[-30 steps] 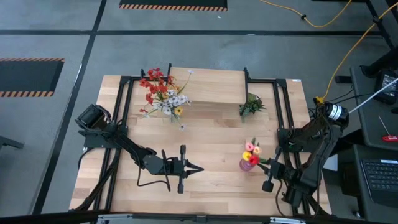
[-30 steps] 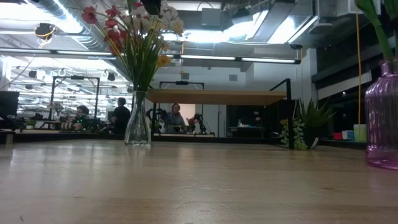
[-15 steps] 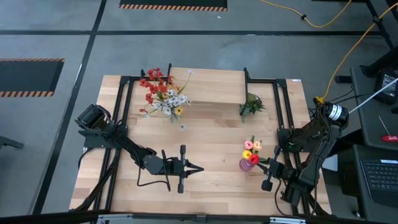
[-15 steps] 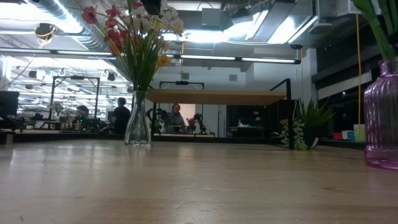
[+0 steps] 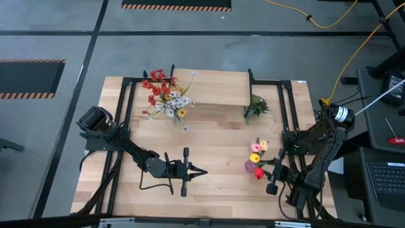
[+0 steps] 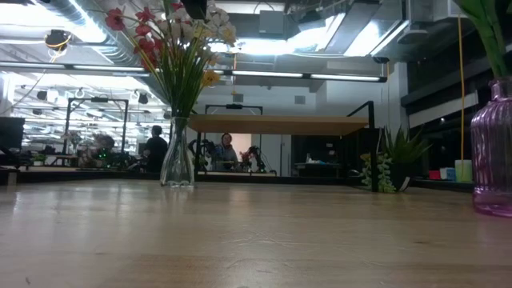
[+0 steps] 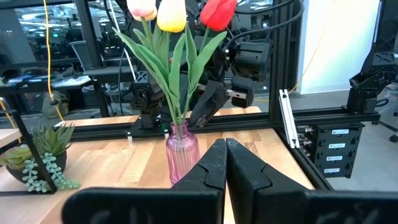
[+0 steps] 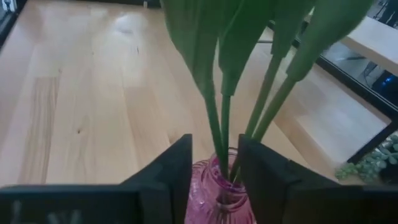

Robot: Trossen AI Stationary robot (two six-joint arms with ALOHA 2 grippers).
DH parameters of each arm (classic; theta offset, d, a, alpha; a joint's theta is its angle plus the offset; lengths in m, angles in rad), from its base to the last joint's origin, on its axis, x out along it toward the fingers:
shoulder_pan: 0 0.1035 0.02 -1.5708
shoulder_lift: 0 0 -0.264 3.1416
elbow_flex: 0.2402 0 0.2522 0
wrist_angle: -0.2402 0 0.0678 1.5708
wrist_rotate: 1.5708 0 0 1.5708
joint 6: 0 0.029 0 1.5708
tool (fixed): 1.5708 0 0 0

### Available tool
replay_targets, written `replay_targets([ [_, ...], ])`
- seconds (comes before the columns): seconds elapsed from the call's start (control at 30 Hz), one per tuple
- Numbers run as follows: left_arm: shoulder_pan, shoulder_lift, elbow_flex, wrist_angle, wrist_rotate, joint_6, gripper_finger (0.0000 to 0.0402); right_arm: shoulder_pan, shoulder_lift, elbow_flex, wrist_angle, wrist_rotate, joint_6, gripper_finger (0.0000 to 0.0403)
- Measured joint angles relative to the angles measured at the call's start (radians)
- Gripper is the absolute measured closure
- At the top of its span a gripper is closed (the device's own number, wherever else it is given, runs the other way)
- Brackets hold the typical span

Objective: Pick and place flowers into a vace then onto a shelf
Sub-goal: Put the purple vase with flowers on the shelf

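Note:
A purple ribbed glass vase [image 5: 250, 166] [image 7: 182, 152] [image 6: 492, 152] stands on the table at the near right and holds four tulips: pink [image 5: 264, 145], peach, yellow [image 5: 255, 157] and red [image 5: 259, 172]. My right gripper [image 8: 215, 146] [image 5: 266, 168] reaches in from the table's right and is open. One finger stands on each side of the green stems [image 8: 219, 106], just above the vase's neck. My left gripper [image 7: 226, 155] [image 5: 204, 171] hangs shut and level over the table's near middle, pointing at the vase. The shelf [image 5: 212, 87] [image 6: 276, 124] stands at the far edge.
A clear glass vase [image 6: 178, 160] with red, white and yellow sprays [image 5: 166, 98] stands left of the shelf. A small green potted plant [image 5: 255, 106] [image 6: 388, 160] stands to the shelf's right. A black frame [image 5: 288, 107] lines the table's sides. Bare wood lies between the two arms.
The four tulip heads have fanned apart above the purple vase. The red one has tipped toward the table's near edge, and the pink one has tipped toward the far right. The vase has stayed in place.

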Motion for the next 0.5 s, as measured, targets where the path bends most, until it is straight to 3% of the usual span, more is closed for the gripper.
replay_targets([
  [0.23,0.0,0.0,0.0,0.0,0.0,0.0,0.0399,0.011,-0.004,0.082,-0.124,-0.083,0.0,0.0235],
  [0.5,0.0,0.0,0.0,0.0,0.0,0.0,0.0399,0.051,-0.004,0.147,-0.239,-0.084,0.021,0.0225],
])
